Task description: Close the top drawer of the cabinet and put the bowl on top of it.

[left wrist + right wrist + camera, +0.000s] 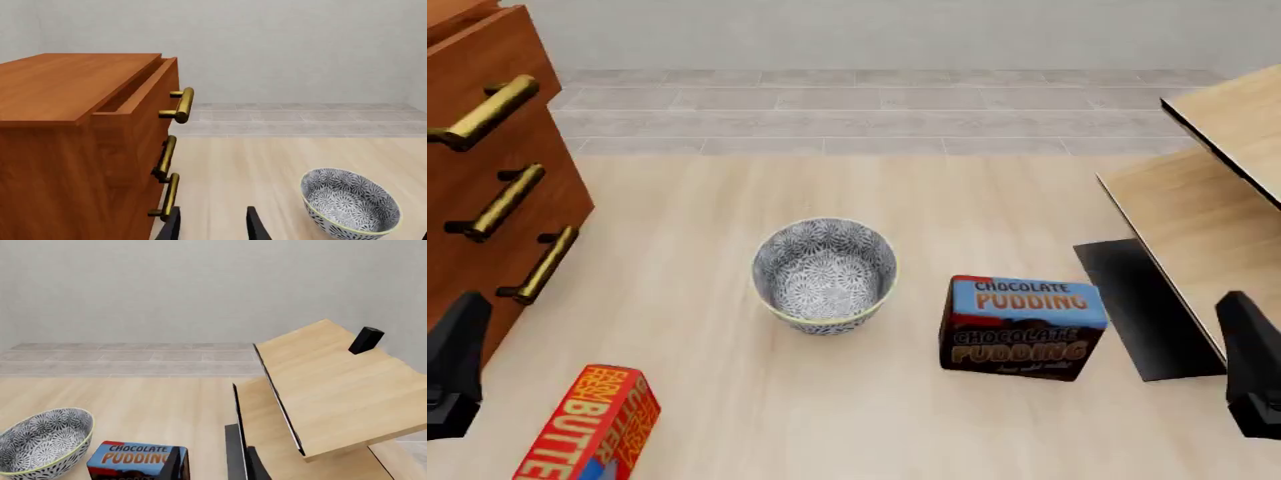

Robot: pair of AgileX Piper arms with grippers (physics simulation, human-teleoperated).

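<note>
The reddish-brown cabinet (60,150) stands at the table's left (494,170). Its top drawer (143,107) is pulled out a little, with a gap showing behind the front and the brass handle (180,105) sticking forward. The grey-and-white floral bowl (825,275) sits upright and empty near the table's middle, to the right of the cabinet (350,207) (43,445). My left gripper (213,230) is open, low in front of the cabinet's bottom drawer and holding nothing. My right gripper (213,467) is open near the pudding box, also holding nothing.
A chocolate pudding box (1021,328) stands right of the bowl. A red butter box (587,425) lies at the front left. A pale wooden shelf unit (1208,200) fills the right side, with a small black block (365,340) on its top.
</note>
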